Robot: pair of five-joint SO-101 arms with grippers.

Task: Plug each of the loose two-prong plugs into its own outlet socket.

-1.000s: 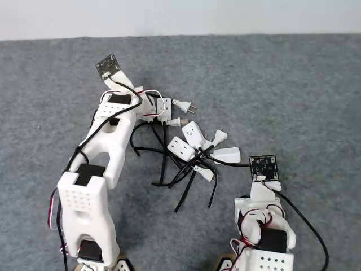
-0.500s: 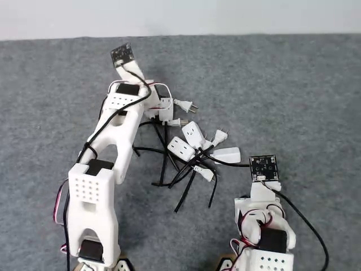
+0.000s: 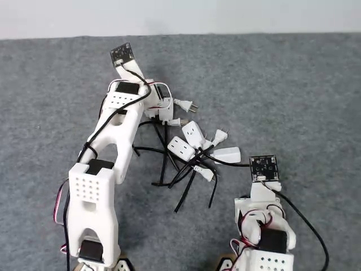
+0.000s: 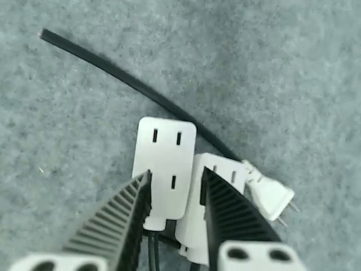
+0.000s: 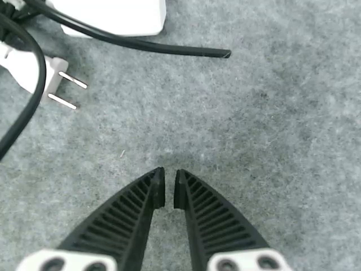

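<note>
Several white outlet sockets and two-prong plugs on black cords lie tangled mid-table. In the left wrist view my left gripper (image 4: 176,178) has its fingers opening over one white outlet socket (image 4: 164,152), slots facing up. A second socket (image 4: 223,172) and a loose plug (image 4: 269,195) lie right beside it. From above, that socket (image 3: 164,107) sits at the far end of the left arm, with two plugs (image 3: 184,104) (image 3: 176,121) next to it. My right gripper (image 5: 169,191) hangs shut and empty over bare carpet, near a plug (image 5: 35,72).
More sockets (image 3: 193,133) (image 3: 180,148) (image 3: 227,153) and plugs (image 3: 219,136) (image 3: 204,173) lie in the cord tangle between the arms. Black cords (image 3: 186,192) trail toward the front. Grey carpet (image 3: 304,101) stretches open to the right and far left.
A second ago the left arm's wrist sat further left; it has swung right over the socket. Its gripper is now opening. The right arm has not moved.
</note>
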